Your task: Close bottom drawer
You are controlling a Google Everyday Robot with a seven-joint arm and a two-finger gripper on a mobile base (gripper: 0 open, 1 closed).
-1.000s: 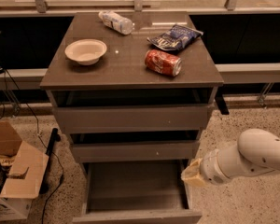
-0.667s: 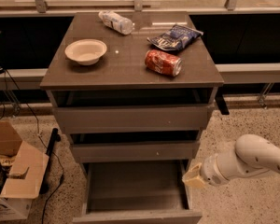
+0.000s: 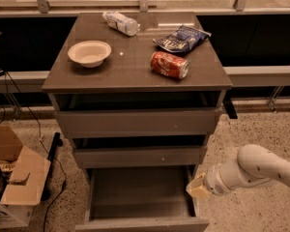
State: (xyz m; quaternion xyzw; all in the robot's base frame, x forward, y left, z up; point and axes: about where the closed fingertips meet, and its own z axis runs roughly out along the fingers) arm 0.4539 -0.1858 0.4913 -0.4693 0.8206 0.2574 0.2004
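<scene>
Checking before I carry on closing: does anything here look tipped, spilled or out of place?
The bottom drawer stands pulled far out, grey interior exposed, with the gripper beside its right wall. On the cabinet top, the red can and the plastic bottle lie on their sides. Nothing looks spilled or damaged.
</scene>
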